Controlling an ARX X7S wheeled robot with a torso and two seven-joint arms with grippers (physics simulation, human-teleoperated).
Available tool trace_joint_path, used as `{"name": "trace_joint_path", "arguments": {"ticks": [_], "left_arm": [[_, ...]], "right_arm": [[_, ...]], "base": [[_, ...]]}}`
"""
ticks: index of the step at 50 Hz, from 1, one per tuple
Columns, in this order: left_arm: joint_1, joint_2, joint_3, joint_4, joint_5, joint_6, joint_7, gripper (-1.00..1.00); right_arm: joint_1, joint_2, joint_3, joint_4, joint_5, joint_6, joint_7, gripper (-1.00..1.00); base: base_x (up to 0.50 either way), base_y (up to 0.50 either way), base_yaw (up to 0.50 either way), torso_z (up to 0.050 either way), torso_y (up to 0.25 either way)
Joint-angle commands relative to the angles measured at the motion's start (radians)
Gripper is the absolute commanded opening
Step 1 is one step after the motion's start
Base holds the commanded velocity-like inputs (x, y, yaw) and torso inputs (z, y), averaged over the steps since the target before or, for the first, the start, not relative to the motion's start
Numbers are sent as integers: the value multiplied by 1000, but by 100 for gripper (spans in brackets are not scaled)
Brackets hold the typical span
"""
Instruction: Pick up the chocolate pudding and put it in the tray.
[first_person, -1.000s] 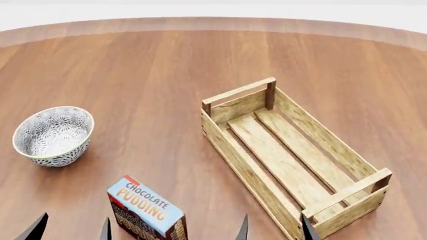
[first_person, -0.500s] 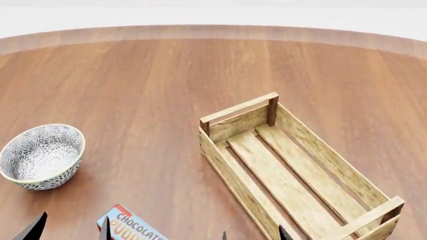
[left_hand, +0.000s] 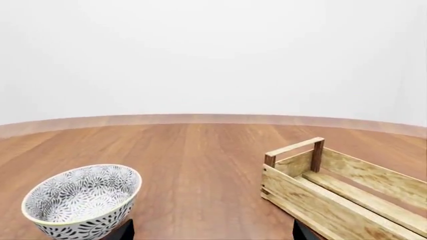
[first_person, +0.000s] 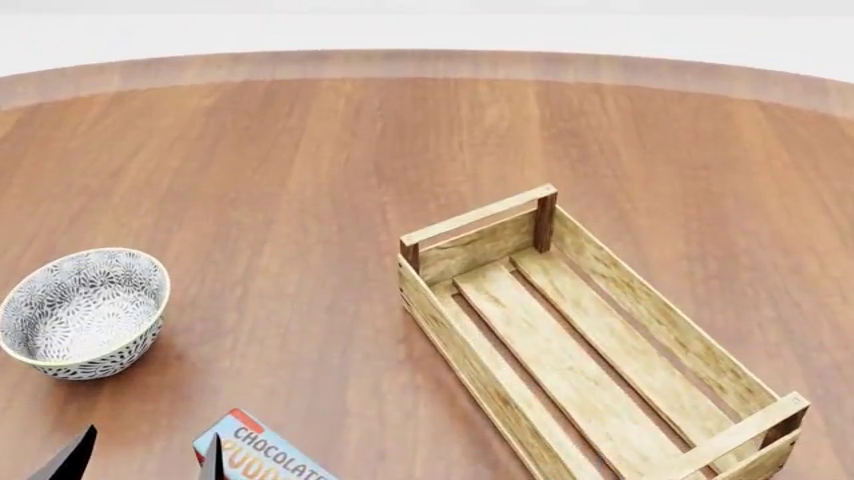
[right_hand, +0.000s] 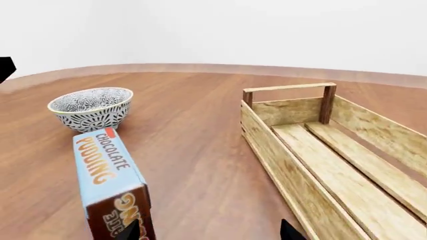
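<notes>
A round wooden table (first_person: 307, 170) fills the head view, its far rim curving against a plain white room. The tray (first_person: 587, 350), empty, runs toward five o'clock, its near end cut off by the frame. The patterned bowl (first_person: 80, 312) sits at nine o'clock. The chocolate pudding (first_person: 260, 458) lies on the table at seven o'clock, mostly cropped. Left gripper (first_person: 144, 458) shows two dark fingertips standing apart, holding nothing; right gripper (right_hand: 207, 231) likewise apart, just beside the carton.
</notes>
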Motion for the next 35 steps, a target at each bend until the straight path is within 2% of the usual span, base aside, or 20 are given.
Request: {"name": "trace_joint_path", "arguments": {"ticks": [1, 15, 35], "left_arm": [[-4, -7, 11, -3, -6, 2, -9, 100], [-9, -19, 22, 17, -11, -16, -23, 100], [-14, -27, 36, 22, -21, -15, -37, 100]], "right_arm": [[1, 9, -26, 34, 11, -20, -36, 100], [19, 0, -93, 34, -24, 11, -44, 100], [88, -35, -154, 142, -55, 12, -57, 100]], "base": [[0, 0, 0, 0, 0], [0, 0, 0, 0, 0], [0, 0, 0, 0, 0]]}}
